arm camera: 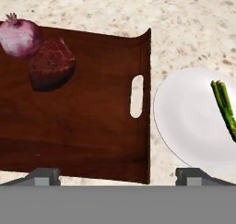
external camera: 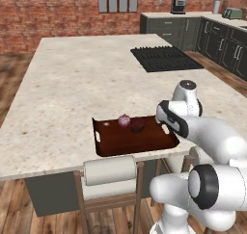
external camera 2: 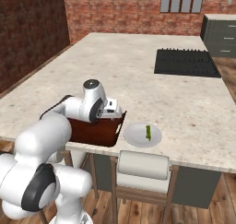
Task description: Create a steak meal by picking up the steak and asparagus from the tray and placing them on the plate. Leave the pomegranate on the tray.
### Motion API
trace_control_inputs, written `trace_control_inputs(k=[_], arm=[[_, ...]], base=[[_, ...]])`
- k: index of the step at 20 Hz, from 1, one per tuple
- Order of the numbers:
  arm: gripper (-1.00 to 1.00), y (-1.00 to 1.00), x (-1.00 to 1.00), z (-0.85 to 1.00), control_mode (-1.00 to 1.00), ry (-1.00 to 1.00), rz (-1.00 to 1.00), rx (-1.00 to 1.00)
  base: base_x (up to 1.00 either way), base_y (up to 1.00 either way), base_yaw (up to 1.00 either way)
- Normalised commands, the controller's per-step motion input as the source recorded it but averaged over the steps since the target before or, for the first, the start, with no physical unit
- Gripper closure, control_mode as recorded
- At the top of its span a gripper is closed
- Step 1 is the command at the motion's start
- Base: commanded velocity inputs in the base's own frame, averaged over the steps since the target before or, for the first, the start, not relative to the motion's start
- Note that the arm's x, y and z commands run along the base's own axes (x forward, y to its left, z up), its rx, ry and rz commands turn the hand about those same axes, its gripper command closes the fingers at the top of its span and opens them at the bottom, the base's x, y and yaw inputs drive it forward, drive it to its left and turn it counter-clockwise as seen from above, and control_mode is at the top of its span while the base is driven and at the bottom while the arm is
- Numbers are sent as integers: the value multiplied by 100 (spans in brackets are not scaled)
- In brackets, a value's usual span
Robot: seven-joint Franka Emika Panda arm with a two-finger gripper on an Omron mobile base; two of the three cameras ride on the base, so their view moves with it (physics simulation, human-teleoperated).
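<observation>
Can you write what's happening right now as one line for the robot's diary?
asparagus: on plate | steak: on tray, touching pomegranate | end effector: open, empty, above tray's edge | next: probably steak

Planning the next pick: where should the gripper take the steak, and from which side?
Grip the steak across its rounded middle, coming straight down from above. It lies low on the tray floor, and the pomegranate sits tight beside it, so probably put the fingers on the two sides clear of the fruit.
</observation>
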Motion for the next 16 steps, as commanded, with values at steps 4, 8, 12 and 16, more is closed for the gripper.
trace_control_inputs(k=[4, 8, 12, 16], arm=[[-100, 71, 0, 0, -100, 1, -14, 7], [-100, 72, 2, 0, -100, 6, -7, 0], [-100, 57, 9, 0, -100, 4, 0, 0], [-100, 31, 34, -3, -100, 5, 0, 0]], base=[[0, 0, 0], [0, 0, 0], [0, 0, 0], [0, 0, 0]])
